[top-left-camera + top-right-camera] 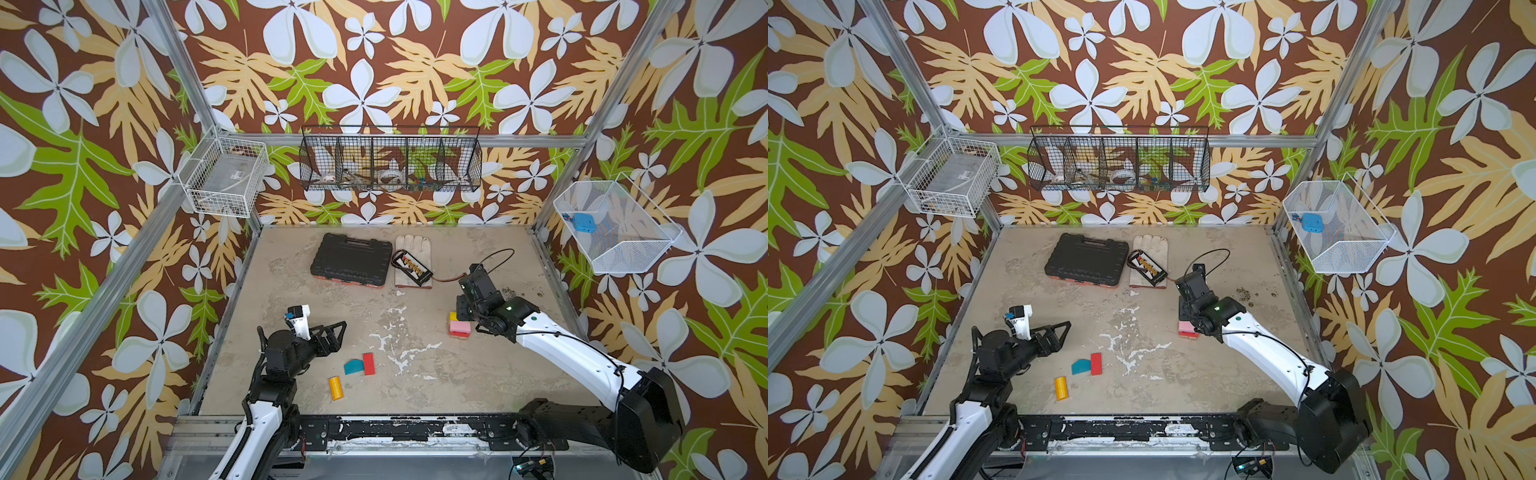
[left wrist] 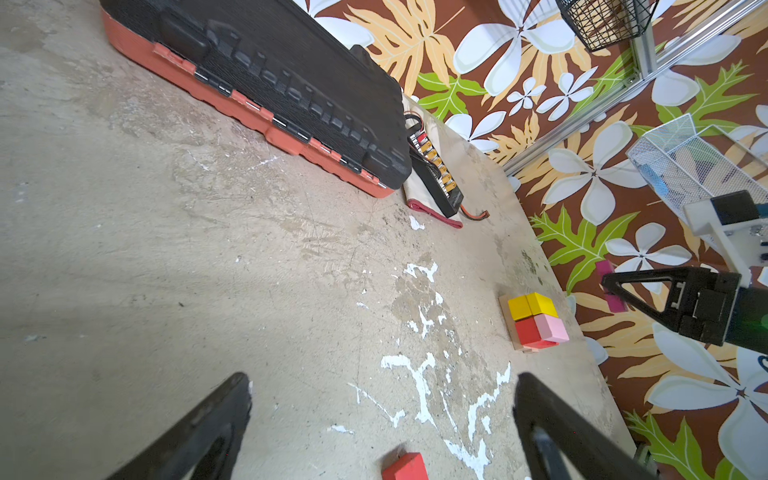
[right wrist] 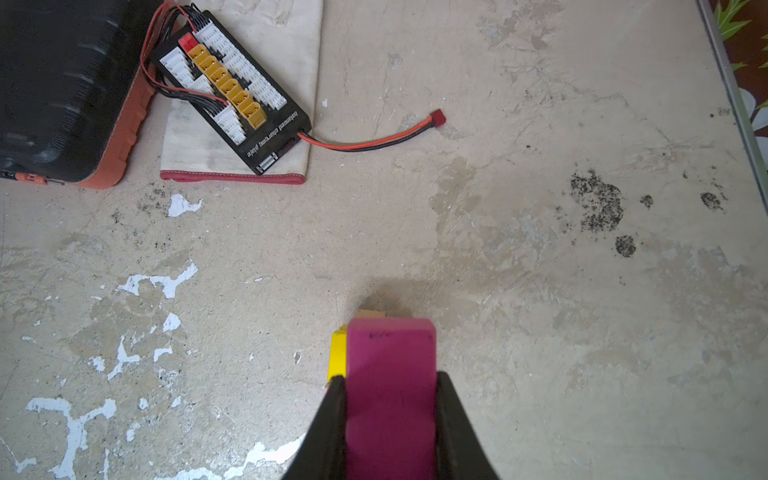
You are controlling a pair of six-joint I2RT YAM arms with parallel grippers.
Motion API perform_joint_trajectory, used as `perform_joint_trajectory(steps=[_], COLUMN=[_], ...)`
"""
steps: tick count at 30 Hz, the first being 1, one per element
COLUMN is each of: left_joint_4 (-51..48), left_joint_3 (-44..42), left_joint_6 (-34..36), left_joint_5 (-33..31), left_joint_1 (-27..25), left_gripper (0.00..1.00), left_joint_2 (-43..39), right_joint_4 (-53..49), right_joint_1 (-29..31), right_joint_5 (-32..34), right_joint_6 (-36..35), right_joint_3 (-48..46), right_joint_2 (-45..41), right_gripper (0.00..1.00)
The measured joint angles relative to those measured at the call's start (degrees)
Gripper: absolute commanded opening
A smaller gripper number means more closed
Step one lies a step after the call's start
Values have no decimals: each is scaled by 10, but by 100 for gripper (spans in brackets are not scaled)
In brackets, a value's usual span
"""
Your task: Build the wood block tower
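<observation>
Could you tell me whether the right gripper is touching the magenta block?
Touching: in the right wrist view, the right gripper clamps the magenta block.

Tower (image 1: 1187, 328) mostly hidden beneath right tool (image 1: 1185, 309) in a top view

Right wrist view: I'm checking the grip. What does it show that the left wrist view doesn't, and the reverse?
Only the right wrist view: the right gripper clamping both sides of the magenta block. Only the left wrist view: the stacked red block and pink block, a loose red block, the open left gripper. Both: black case, charging board, yellow block, some of the magenta block.
</observation>
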Motion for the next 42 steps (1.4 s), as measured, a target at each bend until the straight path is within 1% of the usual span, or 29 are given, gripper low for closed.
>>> perform_joint_trajectory(steps=[5,22,24,26,29,42], left_joint_4=[0,0,0,0,0,0], left_joint_3=[0,-3,-3,-3,-3,-3], left_joint_6=[0,0,0,0,0,0], left_joint_5=[2,2,2,2,2,0], left_joint_1=[0,0,0,0,0,0], left_gripper=[100,100,100,100,100,100], left_joint_2=[-3,-7,-7,-5,-4,1], right_joint_4=[7,11,11,11,9,15], right_joint_1=[0,0,0,0,0,0], right_joint_5=[-10,-14,-12,-14,-23,-27], right_joint_6=[0,-7,-6,-2,2,9], right_joint_3=[-3,-2,-9,-23,-42,-51], right_joint_2=[8,37,35,26,16,33], right_gripper=[9,9,9,12,11,12])
